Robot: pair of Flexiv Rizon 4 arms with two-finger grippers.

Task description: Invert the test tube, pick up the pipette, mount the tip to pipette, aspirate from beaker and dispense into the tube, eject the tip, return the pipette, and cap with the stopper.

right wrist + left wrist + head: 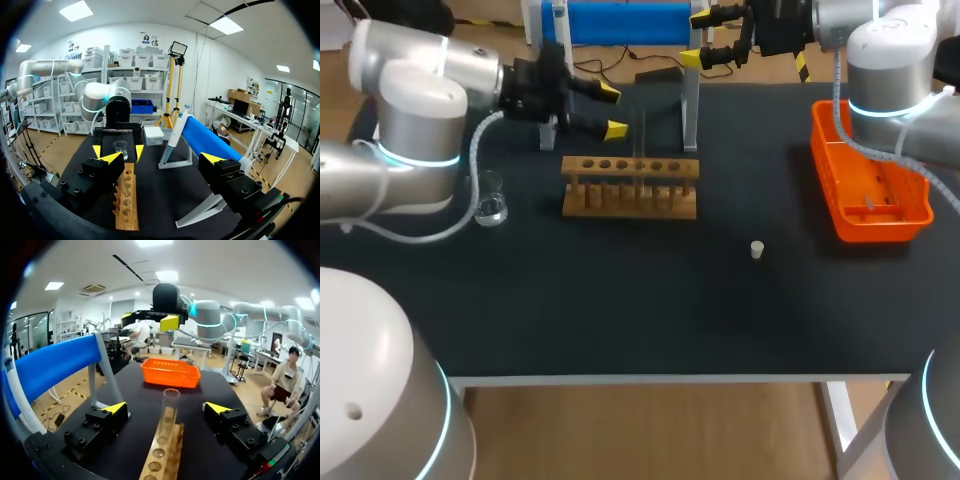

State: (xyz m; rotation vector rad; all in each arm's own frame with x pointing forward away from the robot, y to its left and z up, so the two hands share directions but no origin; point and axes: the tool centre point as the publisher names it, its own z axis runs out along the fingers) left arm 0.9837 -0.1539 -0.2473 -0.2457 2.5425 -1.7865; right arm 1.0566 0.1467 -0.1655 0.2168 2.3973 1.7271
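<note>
Left end effector (pixel 613 111): fingers spread, nothing gripped, hovering just past the far side of the wooden test tube rack (pixel 630 187). Test tube (pixel 170 407): upright in a hole near the middle of the rack. In the left wrist view it sits between the spread fingers, and neither finger touches it.

Right end effector (pixel 696 39): also spread and empty, well beyond the far side of the rack and to its right, up by the pipette stand (pixel 691 110). Pipette (pixel 175 131): leaning on that stand, beside the blue roll (pixel 210 143).

Beaker (pixel 490 200): clear glass, on the desk (pixel 620 300) near the left end of the rack, under the left arm. Stopper (pixel 757 249): small and white, on the desk to the right of the rack and nearer the front edge, apart from the rack. Orange basket (pixel 820 160): well to the right of the rack, under the right arm. Its contents are too small to tell.
</note>
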